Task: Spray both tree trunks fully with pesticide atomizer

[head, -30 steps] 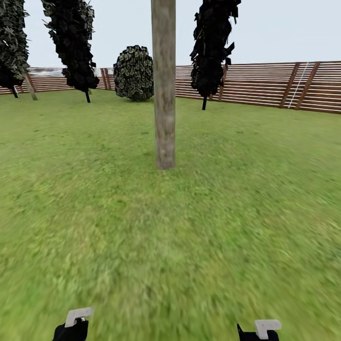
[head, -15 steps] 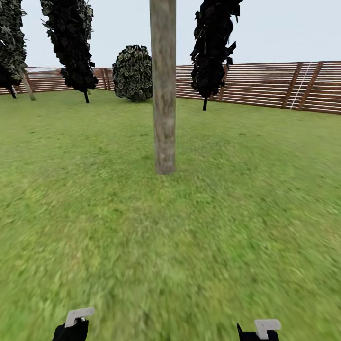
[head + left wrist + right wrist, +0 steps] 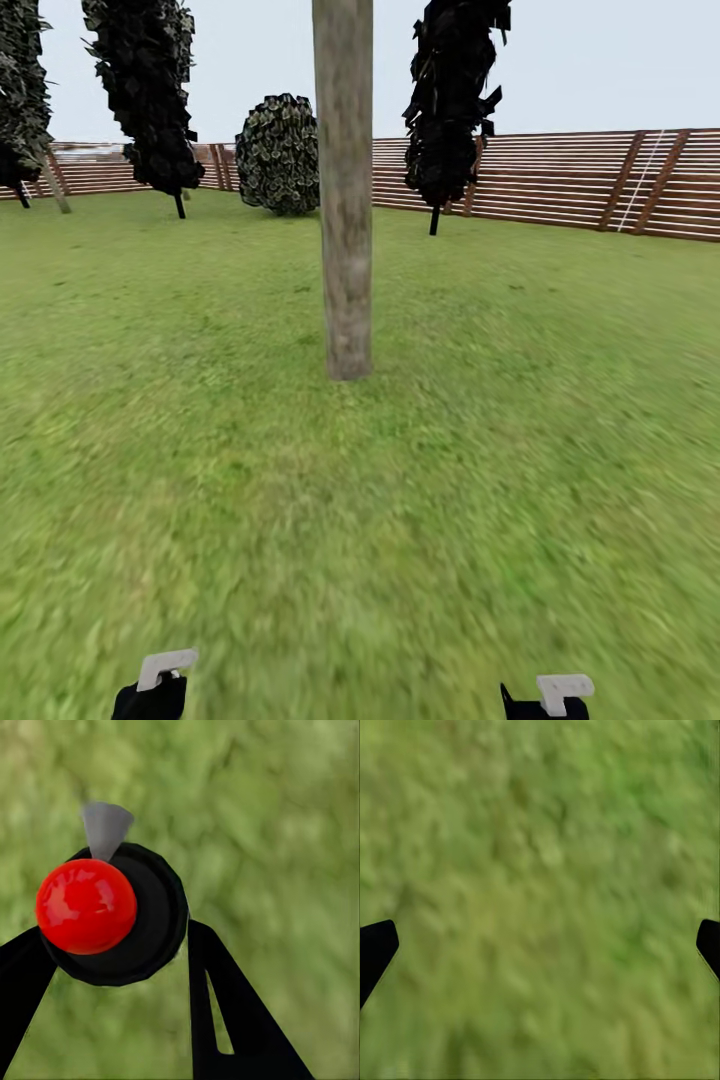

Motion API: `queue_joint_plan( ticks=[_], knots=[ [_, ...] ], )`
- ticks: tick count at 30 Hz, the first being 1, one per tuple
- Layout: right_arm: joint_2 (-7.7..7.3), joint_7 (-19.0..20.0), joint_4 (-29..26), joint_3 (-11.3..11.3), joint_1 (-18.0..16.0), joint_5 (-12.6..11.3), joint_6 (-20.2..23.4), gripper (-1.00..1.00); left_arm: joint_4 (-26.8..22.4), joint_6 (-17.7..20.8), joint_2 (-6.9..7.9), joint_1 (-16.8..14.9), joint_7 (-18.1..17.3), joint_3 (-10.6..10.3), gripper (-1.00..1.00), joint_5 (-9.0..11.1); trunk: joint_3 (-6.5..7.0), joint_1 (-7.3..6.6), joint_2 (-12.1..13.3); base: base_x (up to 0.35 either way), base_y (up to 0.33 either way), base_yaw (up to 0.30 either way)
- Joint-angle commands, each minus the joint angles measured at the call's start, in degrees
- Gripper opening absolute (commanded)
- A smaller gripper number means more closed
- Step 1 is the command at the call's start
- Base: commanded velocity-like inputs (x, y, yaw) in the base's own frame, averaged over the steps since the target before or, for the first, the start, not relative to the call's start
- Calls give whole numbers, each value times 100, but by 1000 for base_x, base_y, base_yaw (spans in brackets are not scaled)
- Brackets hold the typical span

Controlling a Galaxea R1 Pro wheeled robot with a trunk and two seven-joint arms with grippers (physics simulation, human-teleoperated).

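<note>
Left wrist view is showing the left claw (image 3: 112,967) gripping the red-capped atomizer (image 3: 88,905) over grass (image 3: 285,832), while the right claw (image 3: 540,945) is hanging wide open.

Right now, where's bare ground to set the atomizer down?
Open grass runs from the left gripper and right gripper up to the tree trunk, and both sides of it. Crowded along the fence: dark trees, a round bush.

Atomizer (image 3: 112,911) seemingly clamped in left gripper (image 3: 120,967); trunk (image 3: 345,190) upright ahead.
</note>
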Motion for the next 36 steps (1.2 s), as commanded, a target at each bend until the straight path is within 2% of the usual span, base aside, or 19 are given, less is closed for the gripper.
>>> queue_joint_plan(
  ticks=[1,36],
  knots=[
    [1,-2,3,-8,-2,24,-16,100,3,-18,0,-3,6,-5,-100,41,-5,2,-1,337,0,0],
    [1,-2,3,-15,-2,24,-20,100,3,-18,0,-3,6,-11,-100,41,-5,2,-1,337,0,0]
  ],
)
